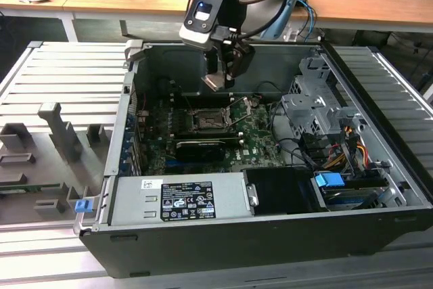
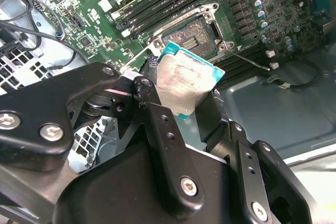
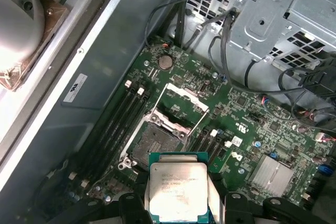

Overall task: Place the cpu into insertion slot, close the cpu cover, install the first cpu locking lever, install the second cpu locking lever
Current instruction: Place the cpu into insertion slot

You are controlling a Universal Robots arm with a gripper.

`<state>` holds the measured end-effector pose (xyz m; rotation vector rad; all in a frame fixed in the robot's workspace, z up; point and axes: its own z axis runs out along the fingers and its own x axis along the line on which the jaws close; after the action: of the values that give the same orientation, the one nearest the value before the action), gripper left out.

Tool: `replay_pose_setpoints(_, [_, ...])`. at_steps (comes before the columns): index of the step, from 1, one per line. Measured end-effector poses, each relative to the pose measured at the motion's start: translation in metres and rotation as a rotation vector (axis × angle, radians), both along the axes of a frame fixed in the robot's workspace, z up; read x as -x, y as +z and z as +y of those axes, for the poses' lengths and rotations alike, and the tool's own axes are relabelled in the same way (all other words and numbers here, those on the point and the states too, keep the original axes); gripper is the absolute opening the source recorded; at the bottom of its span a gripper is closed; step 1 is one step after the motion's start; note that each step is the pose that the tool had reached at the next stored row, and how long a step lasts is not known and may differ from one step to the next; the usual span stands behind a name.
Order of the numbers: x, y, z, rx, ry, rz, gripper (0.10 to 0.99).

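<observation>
In the upper centre of the exterior view, your jaws are clamped on the cpu [image 1: 214, 82], a flat silver-faced square gripped by its edges above the open computer case [image 1: 270, 241]. The chip hangs clear of the green motherboard [image 1: 260, 141], not yet seated. Just below it, at mid frame, lies the insertion slot [image 1: 208, 121], its dark pin field bare. In the first wrist view, the cpu cover [image 3: 187, 94] stands tilted up beside the socket.

No legible text, faint print on the cpu [image 3: 177, 187], dense label [image 1: 179, 201] on the power supply [image 1: 231, 193]
</observation>
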<state>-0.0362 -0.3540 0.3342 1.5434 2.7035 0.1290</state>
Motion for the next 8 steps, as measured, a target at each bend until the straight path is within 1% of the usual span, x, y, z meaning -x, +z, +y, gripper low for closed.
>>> replay_pose_setpoints(8, [0.0000, -0.0022, 0.0000, 0.000, -0.011, 0.0000, 0.533])
